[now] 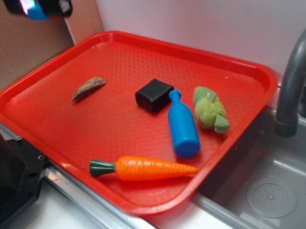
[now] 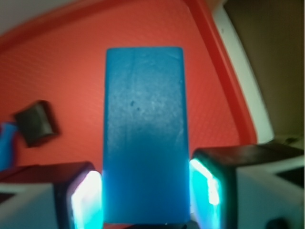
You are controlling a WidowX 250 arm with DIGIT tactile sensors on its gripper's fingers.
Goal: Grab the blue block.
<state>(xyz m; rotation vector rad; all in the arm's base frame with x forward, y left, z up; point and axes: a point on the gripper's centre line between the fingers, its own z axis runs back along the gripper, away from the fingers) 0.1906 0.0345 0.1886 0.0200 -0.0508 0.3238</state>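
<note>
The blue block (image 2: 144,133) fills the middle of the wrist view, a flat bright-blue rectangle held between my two glowing pads (image 2: 88,198). My gripper (image 2: 146,195) is shut on it, high above the red tray (image 2: 209,95). In the exterior view the gripper (image 1: 37,7) hangs at the top left corner, above the tray's far left rim, with a bit of the blue block (image 1: 37,14) showing beneath it.
On the red tray (image 1: 53,133) lie a black cube (image 1: 154,95), a blue bottle (image 1: 182,125), a green plush (image 1: 209,109), an orange carrot (image 1: 145,168) and a brown sliver (image 1: 88,88). A sink (image 1: 266,191) and grey faucet (image 1: 291,84) stand to the right.
</note>
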